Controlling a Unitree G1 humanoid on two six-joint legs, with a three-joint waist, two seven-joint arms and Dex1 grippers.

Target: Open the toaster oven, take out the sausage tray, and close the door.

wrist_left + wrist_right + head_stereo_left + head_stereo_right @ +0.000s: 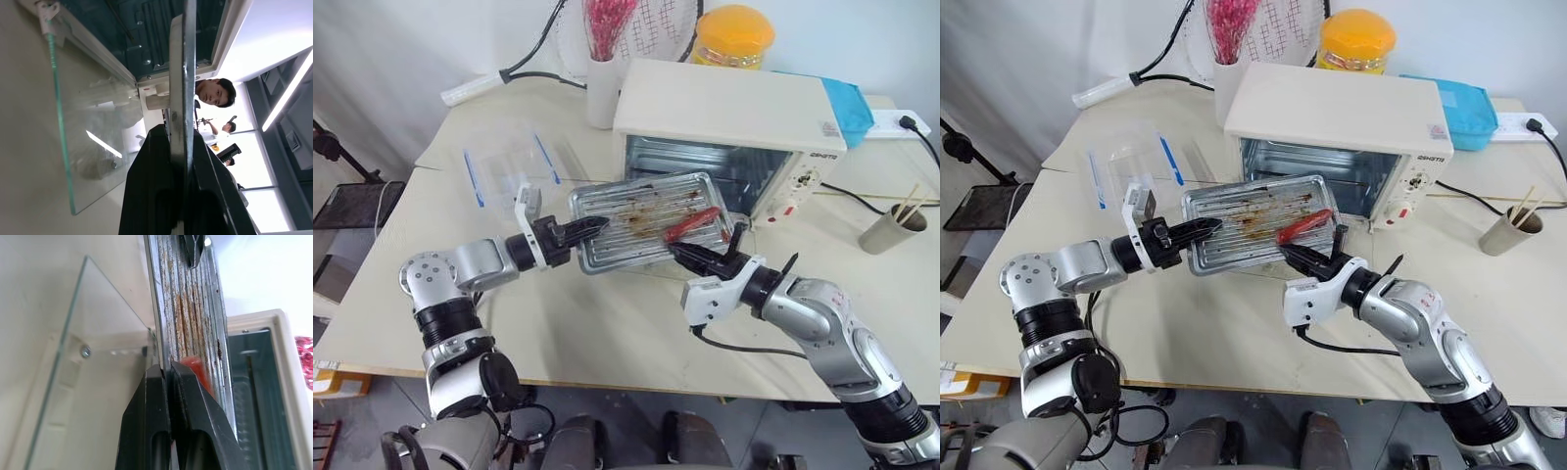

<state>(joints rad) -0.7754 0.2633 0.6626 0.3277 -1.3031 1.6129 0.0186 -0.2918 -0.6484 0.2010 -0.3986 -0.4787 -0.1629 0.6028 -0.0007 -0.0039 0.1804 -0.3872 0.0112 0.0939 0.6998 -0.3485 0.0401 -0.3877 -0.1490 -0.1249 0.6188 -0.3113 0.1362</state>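
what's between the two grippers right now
The sausage tray spans the gap: the left gripper is shut on one rim, the right gripper on the opposite rim, as both eye views show.

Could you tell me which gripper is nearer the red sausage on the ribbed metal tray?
Right gripper clamps the silvery tray rim beside the red sausage; left gripper clamps the opposite rim.

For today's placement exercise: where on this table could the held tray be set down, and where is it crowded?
Free: bare table in front of the open door, between both arms. Also right, between toaster oven and paper cup. Crowded: the back edge, and the clear container left.
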